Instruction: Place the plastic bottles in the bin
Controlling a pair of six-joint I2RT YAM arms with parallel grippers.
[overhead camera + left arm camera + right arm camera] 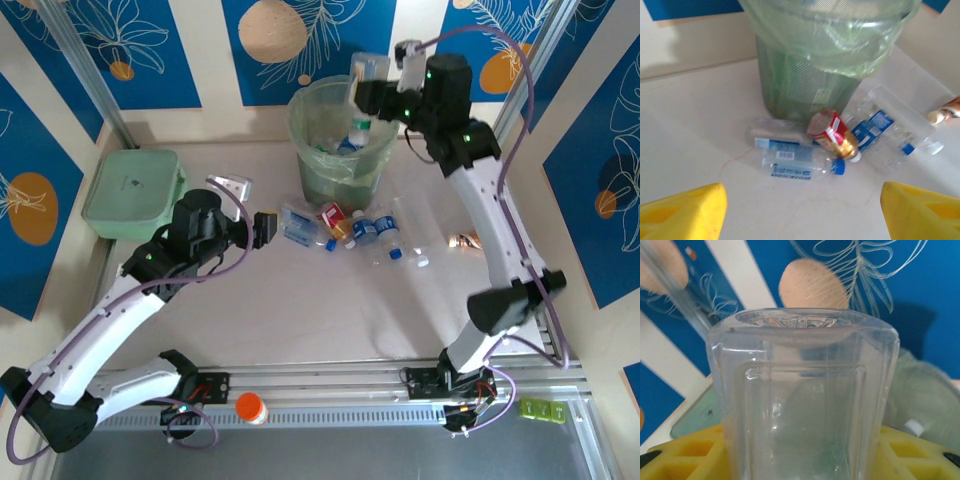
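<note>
The right end effector [372, 88] is clenched on a clear bottle [367, 67] above the bin's [296, 125] 1 o'clock rim, with the mouth at its 7 o'clock. The left end effector [266, 228] is released and empty, with the other bottles [350, 230] at its 3 o'clock on the tabletop [300, 320].

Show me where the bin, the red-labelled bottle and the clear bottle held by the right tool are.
bin [800, 85]: left wrist view, outer wall.
red-labelled bottle [836, 136]: left wrist view, label.
clear bottle [802, 390]: right wrist view, side wall.

Bottles [352, 228] crowd bin's [298, 125] foot; nearer tabletop [330, 310] lies free.
</note>
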